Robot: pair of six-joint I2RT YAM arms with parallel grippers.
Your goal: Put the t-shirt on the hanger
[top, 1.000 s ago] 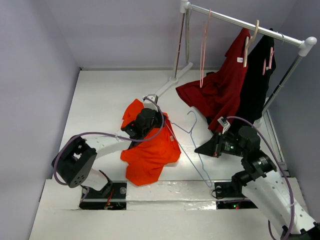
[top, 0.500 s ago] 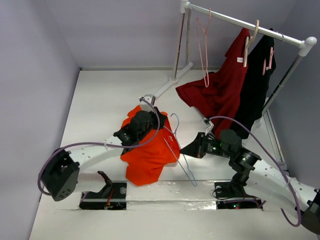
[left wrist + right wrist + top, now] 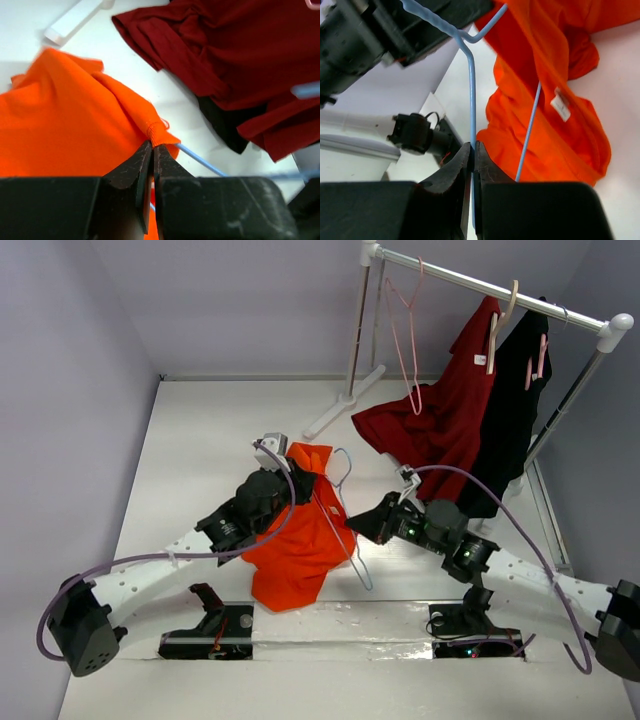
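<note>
Orange cloth of the t-shirt [image 3: 298, 552] lies bunched on the table [image 3: 200, 440] between the two arms, with its far edge lifted off the surface. The left gripper [image 3: 152, 146] is clamped on a fold of that lifted edge; the left wrist view shows the cloth pinched between the closed fingertips. The hanger [image 3: 472, 95], thin light-blue wire, is held up just beside the shirt's right side. In the top view its hook sits by the lifted edge and a long wire slants toward the near edge of the table. The right gripper [image 3: 472, 147] is closed tight on one wire of the hanger. Behind that wire, the right wrist view shows the shirt's white tag [image 3: 561, 106]. At the far right a rack [image 3: 490, 285] carries a red shirt [image 3: 430, 425], a black garment [image 3: 512, 420] and a pink hanger [image 3: 403, 340]
</note>
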